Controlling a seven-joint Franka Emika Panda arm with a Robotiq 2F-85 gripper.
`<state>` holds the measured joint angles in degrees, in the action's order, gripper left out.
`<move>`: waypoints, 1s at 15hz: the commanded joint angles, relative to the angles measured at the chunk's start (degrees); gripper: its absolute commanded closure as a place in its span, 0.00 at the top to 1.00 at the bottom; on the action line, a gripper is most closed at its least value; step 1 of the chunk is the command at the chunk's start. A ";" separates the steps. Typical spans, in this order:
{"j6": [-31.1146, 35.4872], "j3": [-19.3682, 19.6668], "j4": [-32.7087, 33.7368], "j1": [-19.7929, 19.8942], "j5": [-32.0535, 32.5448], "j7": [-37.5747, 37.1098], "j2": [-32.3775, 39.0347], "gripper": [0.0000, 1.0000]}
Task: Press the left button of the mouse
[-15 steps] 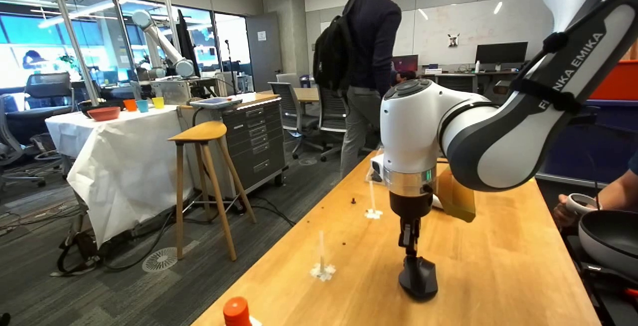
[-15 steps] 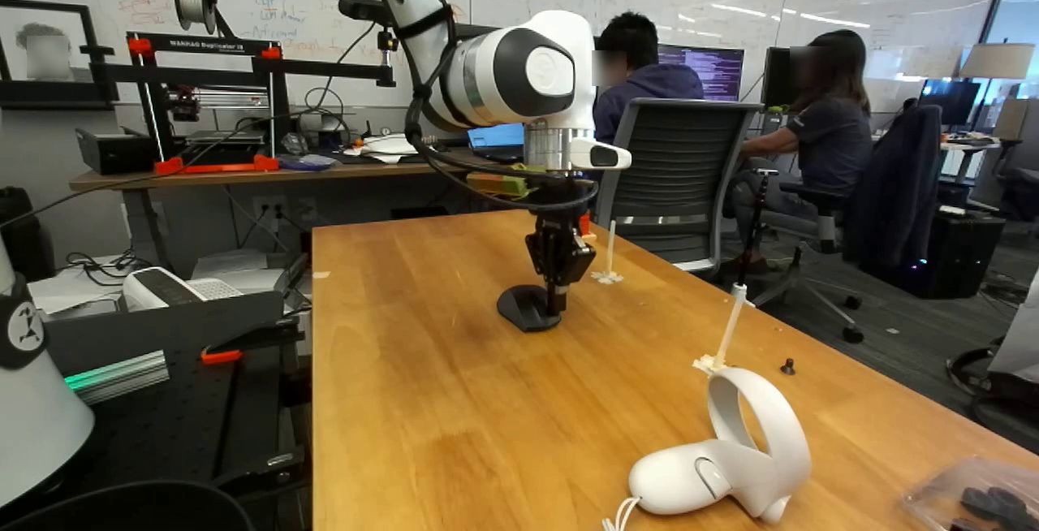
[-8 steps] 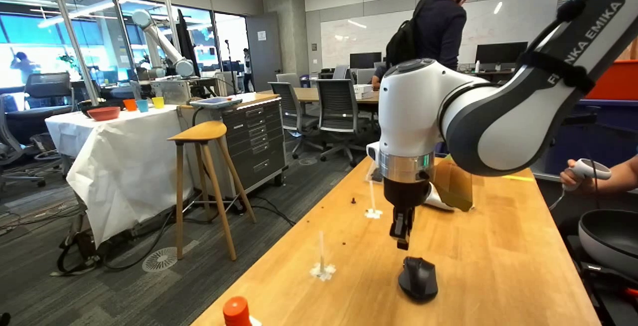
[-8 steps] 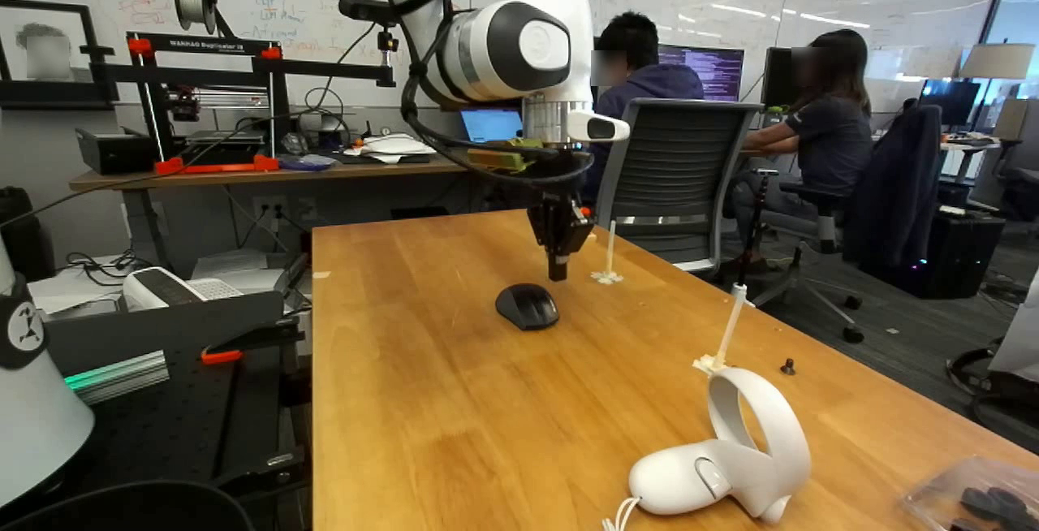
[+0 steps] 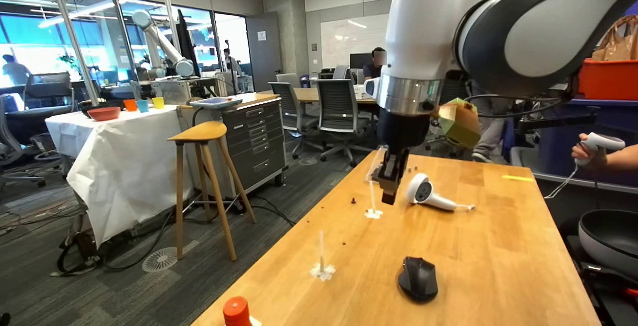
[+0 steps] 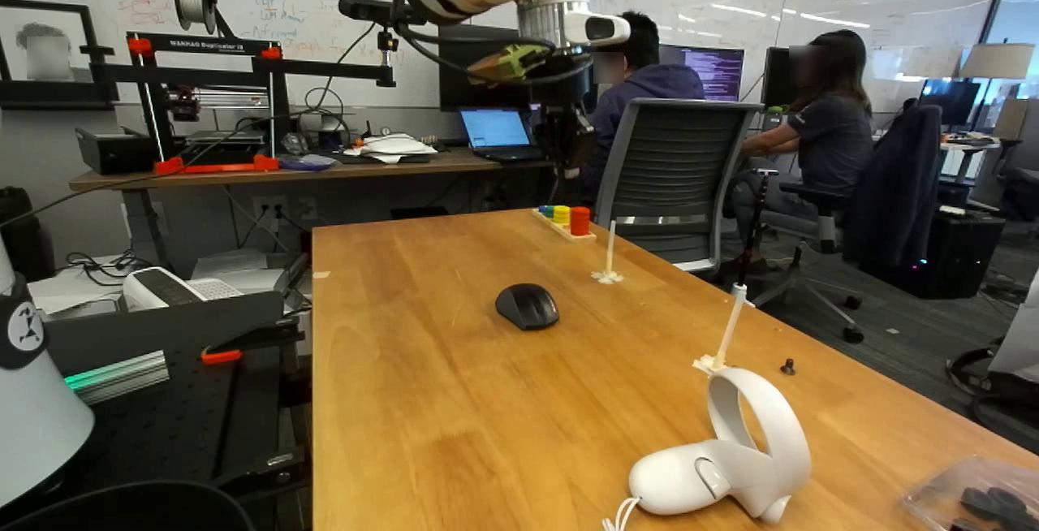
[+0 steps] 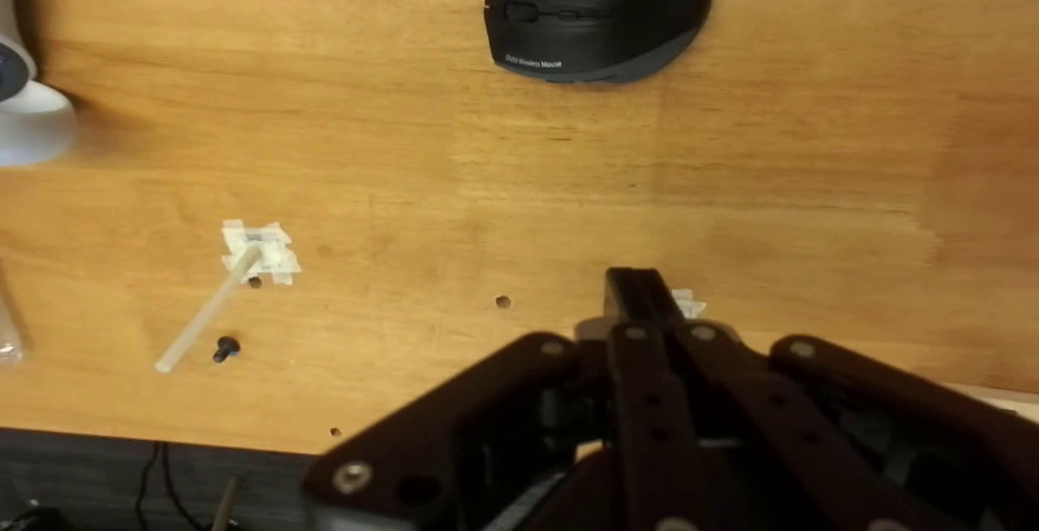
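The end effector (image 7: 644, 286), closed together and gripping nothing, hangs above the desk (image 7: 771, 157). Well apart, the mouse (image 7: 597, 15) lies on the desk, likely light, stiff-shelled and apt to slide; press its left button (image 7: 537, 41) straight down near the front edge, no grip needed.

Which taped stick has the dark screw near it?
The stick nearer the white controller: the screw lies near its base; the other stick, nearer the mouse, has none.

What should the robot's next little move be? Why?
Perhaps ease to a stop, staying off the mouse. Its closed hand hangs raised and clear; a second ago it appeared to touch the mouse, so the press looks finished, though I can't tell whether the left button clicked.
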<state>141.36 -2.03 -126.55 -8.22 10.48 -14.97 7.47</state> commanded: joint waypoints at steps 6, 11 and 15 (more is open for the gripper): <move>-18.40 -1.43 1.81 1.38 -9.22 8.15 -12.65 0.01; -29.94 -0.94 5.63 2.46 -10.26 10.19 -15.61 0.01; -37.76 -0.87 8.13 3.22 -9.83 10.73 -16.72 0.27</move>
<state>109.87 -2.69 -121.17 -6.03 1.83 -5.90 -8.45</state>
